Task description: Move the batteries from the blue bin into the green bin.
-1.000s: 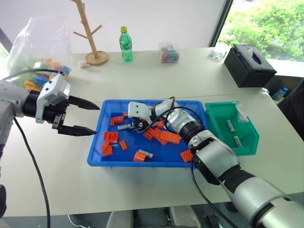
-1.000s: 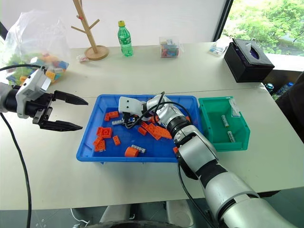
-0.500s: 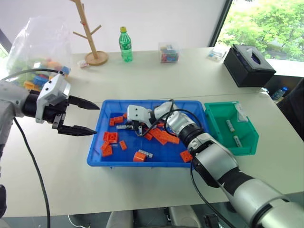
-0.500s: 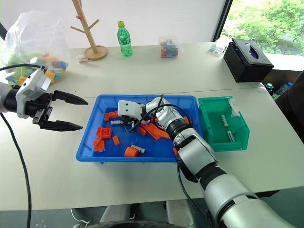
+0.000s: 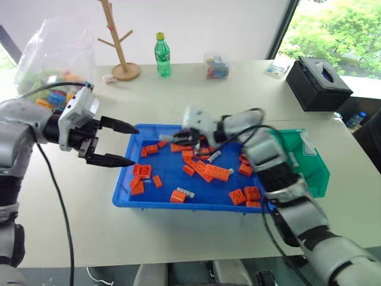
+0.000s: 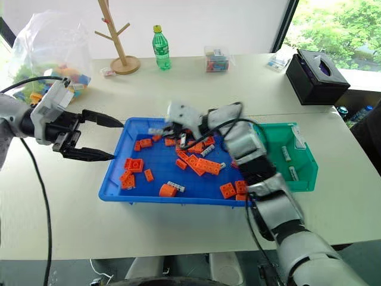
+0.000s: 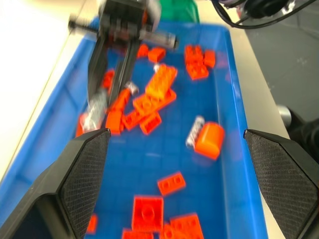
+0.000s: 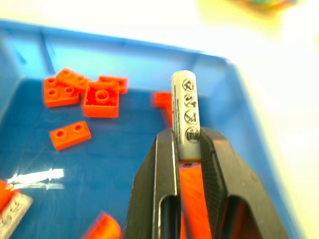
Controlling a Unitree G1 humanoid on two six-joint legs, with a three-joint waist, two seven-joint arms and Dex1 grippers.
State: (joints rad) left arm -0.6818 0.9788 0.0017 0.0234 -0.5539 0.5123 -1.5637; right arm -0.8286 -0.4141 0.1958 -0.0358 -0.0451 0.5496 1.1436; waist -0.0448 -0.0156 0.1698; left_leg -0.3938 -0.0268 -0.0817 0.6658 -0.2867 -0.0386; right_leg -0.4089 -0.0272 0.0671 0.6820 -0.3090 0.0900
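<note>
The blue bin (image 5: 178,204) lies mid-table, strewn with orange bricks (image 5: 208,173). Above its far side my right gripper (image 8: 187,144) is shut on a battery (image 8: 185,114), a silver cylinder with dark round markings that sticks out past the fingertips. The left wrist view shows the same battery (image 7: 159,37) held clear of the bin floor. Other batteries (image 5: 184,192) (image 5: 213,156) lie among the bricks. My left gripper (image 5: 126,145) hangs open over the bin's left rim with nothing between its fingers. The green bin (image 6: 300,161) stands against the blue bin's right end and holds two batteries (image 6: 286,154).
A black tissue box (image 5: 318,74) sits at the back right. A green bottle (image 5: 162,55), a wooden stand (image 5: 122,42) and a small clear box (image 5: 215,64) line the far edge. A bag of coloured bricks (image 5: 56,59) is at the far left.
My right gripper has shut on a battery and lifted it off the bin floor, swinging up and to the right. My left gripper has edged right towards the bin. The camera view has shifted.
</note>
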